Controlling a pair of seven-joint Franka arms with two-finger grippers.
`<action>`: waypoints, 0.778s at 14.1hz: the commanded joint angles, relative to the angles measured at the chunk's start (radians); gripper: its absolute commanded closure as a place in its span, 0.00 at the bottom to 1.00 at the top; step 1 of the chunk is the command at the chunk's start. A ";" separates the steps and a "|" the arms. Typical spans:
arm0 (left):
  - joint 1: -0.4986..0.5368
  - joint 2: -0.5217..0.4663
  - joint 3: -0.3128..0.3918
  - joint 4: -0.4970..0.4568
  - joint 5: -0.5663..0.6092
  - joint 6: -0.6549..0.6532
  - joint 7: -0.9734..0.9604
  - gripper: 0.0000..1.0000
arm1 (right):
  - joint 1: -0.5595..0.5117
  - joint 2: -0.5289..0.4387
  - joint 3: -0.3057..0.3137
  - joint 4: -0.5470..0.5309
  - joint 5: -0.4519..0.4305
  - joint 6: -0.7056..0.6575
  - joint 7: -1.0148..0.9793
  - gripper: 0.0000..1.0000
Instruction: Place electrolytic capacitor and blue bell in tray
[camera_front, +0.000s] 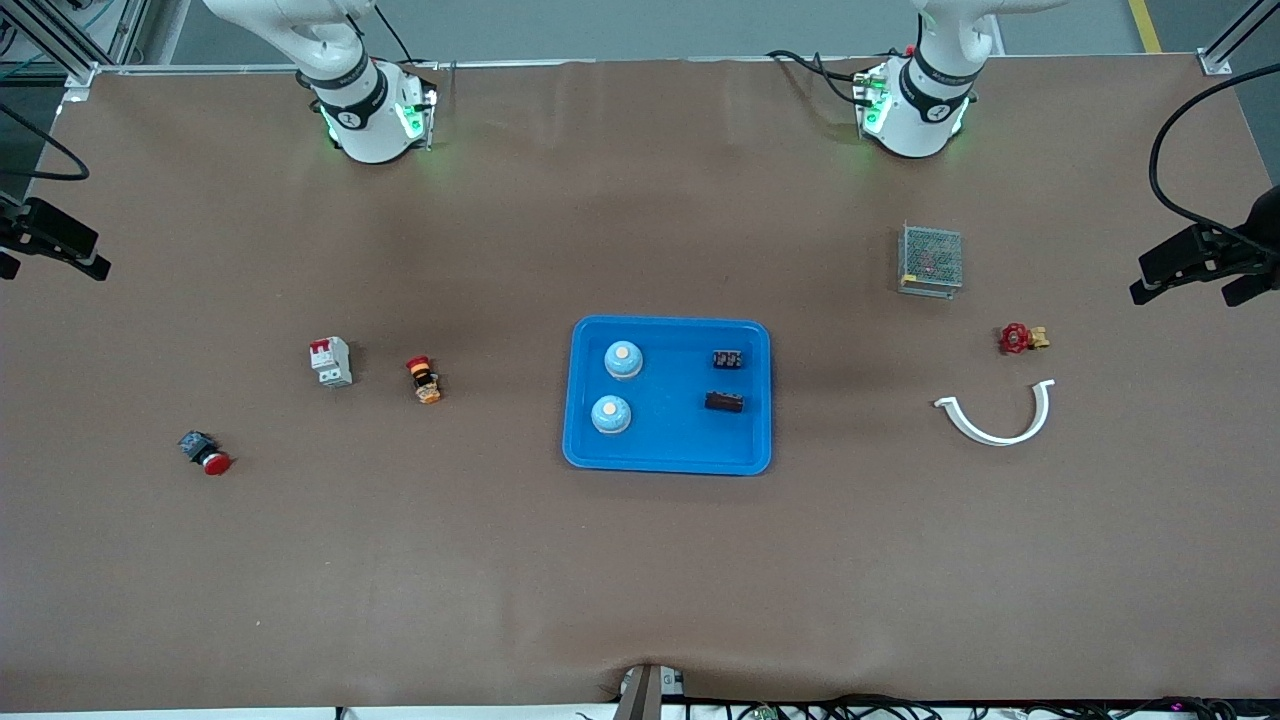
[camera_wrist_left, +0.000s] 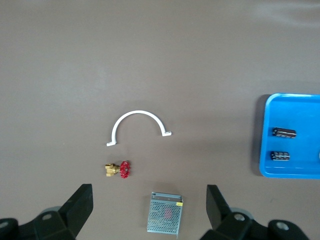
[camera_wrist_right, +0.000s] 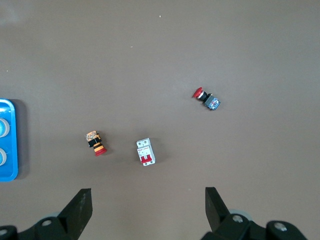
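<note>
While both arms wait raised at the table's two side edges, the left gripper (camera_wrist_left: 145, 212) hangs over the mesh box (camera_front: 930, 260) with fingers (camera_wrist_left: 80, 205) wide, and the right gripper (camera_wrist_right: 145, 212) hangs over bare table near the breaker (camera_front: 331, 361), fingers wide too, holding nothing. The tray (camera_front: 668, 455) lies mid-table. In it sit two blue bells (camera_front: 622, 360), one nearer the front edge, and two dark capacitors (camera_front: 727, 359) toward the left arm's end. Outside it lie a red valve (camera_front: 1020, 338), a white clamp (camera_front: 997, 418), and two red buttons (camera_front: 424, 379). No writing can be read.
</note>
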 joint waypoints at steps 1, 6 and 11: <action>0.008 -0.003 -0.011 -0.006 0.045 0.008 0.064 0.00 | -0.012 0.010 0.010 0.019 -0.007 -0.008 -0.008 0.00; 0.004 0.003 -0.012 -0.006 0.048 -0.003 0.071 0.00 | -0.012 0.010 0.010 0.020 -0.007 -0.008 -0.008 0.00; 0.001 0.009 -0.015 -0.003 0.065 -0.052 0.077 0.00 | -0.012 0.010 0.010 0.020 -0.007 -0.008 -0.008 0.00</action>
